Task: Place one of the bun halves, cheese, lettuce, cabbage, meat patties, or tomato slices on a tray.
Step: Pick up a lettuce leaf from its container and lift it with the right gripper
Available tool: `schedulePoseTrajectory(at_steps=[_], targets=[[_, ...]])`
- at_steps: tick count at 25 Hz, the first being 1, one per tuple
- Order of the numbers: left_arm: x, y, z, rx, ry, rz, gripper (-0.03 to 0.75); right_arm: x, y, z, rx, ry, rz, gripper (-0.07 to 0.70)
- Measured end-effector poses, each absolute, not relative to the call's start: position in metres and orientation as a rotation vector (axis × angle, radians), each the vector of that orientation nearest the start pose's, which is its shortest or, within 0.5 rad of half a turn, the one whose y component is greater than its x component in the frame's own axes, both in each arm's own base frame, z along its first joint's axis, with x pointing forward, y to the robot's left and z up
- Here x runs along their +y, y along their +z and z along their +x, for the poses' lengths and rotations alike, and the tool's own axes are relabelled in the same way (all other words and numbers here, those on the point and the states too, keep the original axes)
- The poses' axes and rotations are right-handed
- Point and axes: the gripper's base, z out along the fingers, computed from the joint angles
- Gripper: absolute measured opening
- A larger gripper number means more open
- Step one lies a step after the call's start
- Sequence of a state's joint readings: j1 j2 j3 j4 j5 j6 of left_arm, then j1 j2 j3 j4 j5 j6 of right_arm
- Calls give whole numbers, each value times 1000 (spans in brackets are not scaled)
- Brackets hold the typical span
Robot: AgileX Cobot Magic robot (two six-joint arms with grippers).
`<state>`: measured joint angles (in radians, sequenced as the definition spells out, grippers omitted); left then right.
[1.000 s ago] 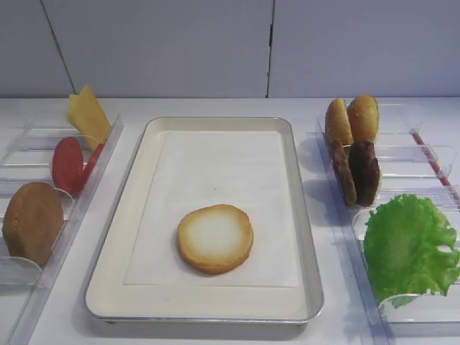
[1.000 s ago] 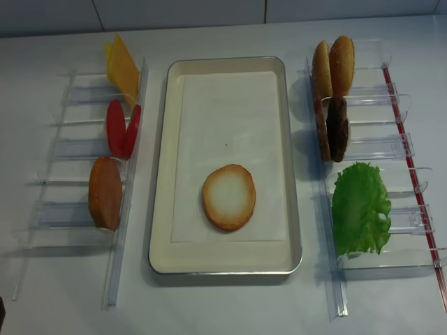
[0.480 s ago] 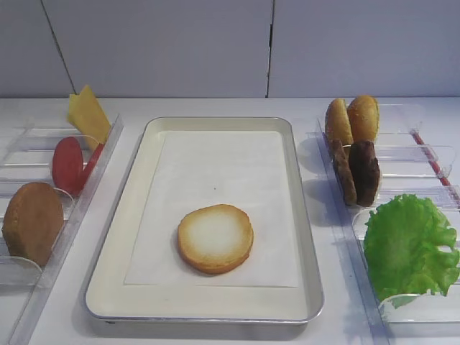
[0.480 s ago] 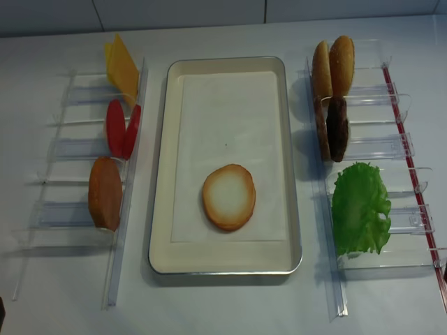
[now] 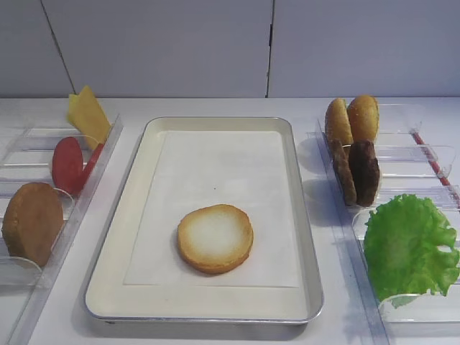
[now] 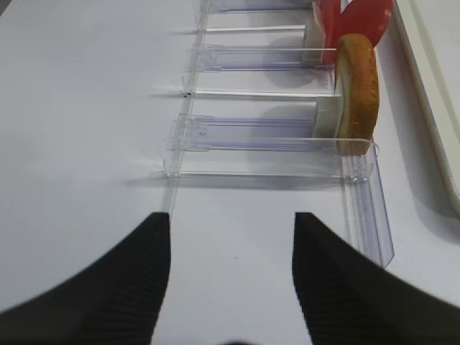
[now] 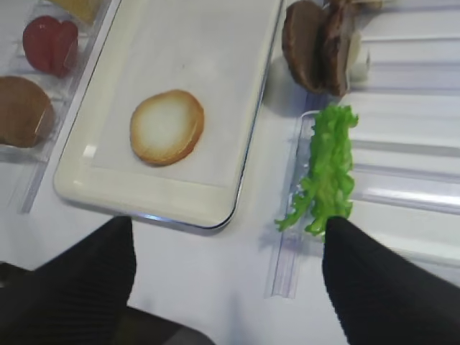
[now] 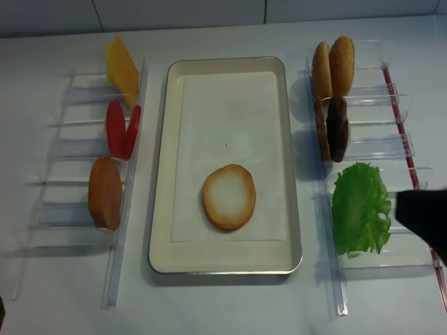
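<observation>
- Right gripper: jaws wide, holding nothing, hovering at the right-hand rack, beside the lettuce.
- Its right finger sits just below the lettuce, which stands on edge in a clear bin.
- Likely step: fetch the lettuce. Straddle the leaf's thin edge, close gently on the ruffle, lift clear of the bin wall.
- Tray holds one bun half, pale face up, lower centre of the liner; lay the leaf flat on it.
- Patties and buns stand upper right; tomato and cheese at left.
- Left gripper: jaws apart, empty, over bare tabletop near the left bins.
</observation>
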<state>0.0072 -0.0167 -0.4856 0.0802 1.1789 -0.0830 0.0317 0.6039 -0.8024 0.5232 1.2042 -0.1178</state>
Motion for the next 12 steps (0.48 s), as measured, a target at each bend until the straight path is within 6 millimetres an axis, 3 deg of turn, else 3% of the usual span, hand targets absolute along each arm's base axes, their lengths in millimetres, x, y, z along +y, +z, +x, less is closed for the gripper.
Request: schedulePoseTrajectory(at_steps=[4,12], targets=[[7,264,-11,2155,54,-107,396,49,333,105,2531,716,-148,544],[7,264,-11,2155,54,-107,396,50,308,148,2684,734,-129,544]])
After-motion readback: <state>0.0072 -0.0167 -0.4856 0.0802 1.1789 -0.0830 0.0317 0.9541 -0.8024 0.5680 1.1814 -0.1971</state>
